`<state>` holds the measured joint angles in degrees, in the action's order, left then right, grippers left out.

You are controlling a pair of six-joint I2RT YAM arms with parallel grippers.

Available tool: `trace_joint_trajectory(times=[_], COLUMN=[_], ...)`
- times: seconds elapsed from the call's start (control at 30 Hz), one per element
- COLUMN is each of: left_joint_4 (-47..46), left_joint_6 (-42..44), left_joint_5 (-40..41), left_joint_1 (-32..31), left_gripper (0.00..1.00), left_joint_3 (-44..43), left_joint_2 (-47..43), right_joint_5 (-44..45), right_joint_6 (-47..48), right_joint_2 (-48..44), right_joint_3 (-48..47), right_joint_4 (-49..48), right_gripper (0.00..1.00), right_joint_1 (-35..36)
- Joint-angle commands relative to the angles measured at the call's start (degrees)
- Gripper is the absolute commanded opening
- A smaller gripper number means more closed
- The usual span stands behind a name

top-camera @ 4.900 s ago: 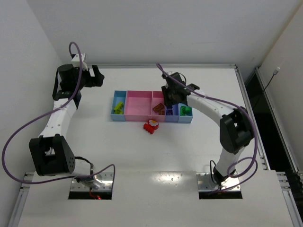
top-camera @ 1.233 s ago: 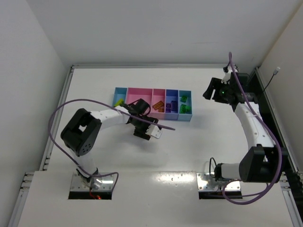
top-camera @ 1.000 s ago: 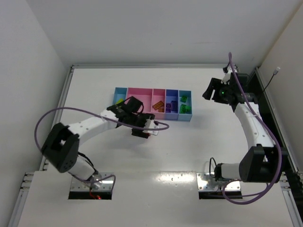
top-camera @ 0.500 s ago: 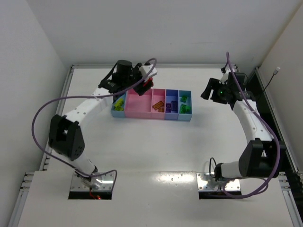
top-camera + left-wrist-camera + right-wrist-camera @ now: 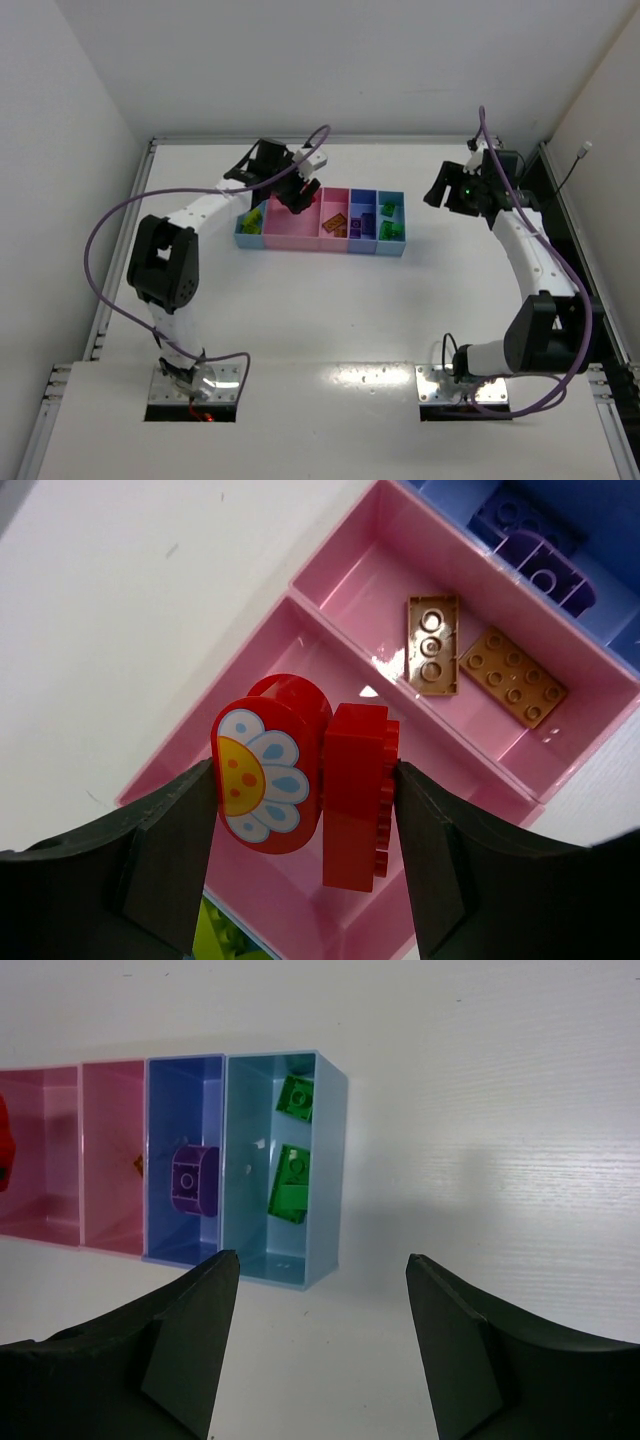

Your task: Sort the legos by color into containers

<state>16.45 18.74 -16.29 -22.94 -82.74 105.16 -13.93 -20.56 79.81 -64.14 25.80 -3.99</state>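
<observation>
My left gripper [image 5: 305, 780] is clamped on the red legos [image 5: 355, 790], held over the large pink bin [image 5: 330, 660], though I can't tell whether they touch it. Orange bricks [image 5: 432, 645] lie next door, then a purple piece [image 5: 187, 1178] and green bricks [image 5: 288, 1182]. The right gripper [image 5: 320, 1265] hangs spread.

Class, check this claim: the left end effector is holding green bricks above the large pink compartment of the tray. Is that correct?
Not quite. They are red bricks, not green, and one is rounded with a flower print. The left wrist view shows this plainly. The rest stands: the left end effector holds them above the large pink compartment.
</observation>
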Motion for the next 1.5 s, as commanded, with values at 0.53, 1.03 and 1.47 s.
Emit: trace_joint_trajectory(times=[0.53,1.03,1.47], left_joint_4=[-7.1,6.1,4.7], left_joint_6=[-27.2,-27.3,-25.5], left_joint_5=[-3.0,10.8,13.8], left_joint_1=[7.5,14.9,27.4], left_gripper=[1.0,1.0,1.0], left_joint_3=[-9.1,-0.4,13.0], left_joint_2=[-9.1,-19.5,-18.8], right_joint_5=[3.1,10.7,9.3], right_joint_6=[5.9,15.6,12.5], right_joint_2=[-2.2,11.8,14.6], right_joint_3=[-1.3,-17.9,-11.3], right_joint_4=[-1.9,6.9,0.3], right_gripper=[0.72,0.76,0.77], right_joint_1=[4.0,6.8,-0.1])
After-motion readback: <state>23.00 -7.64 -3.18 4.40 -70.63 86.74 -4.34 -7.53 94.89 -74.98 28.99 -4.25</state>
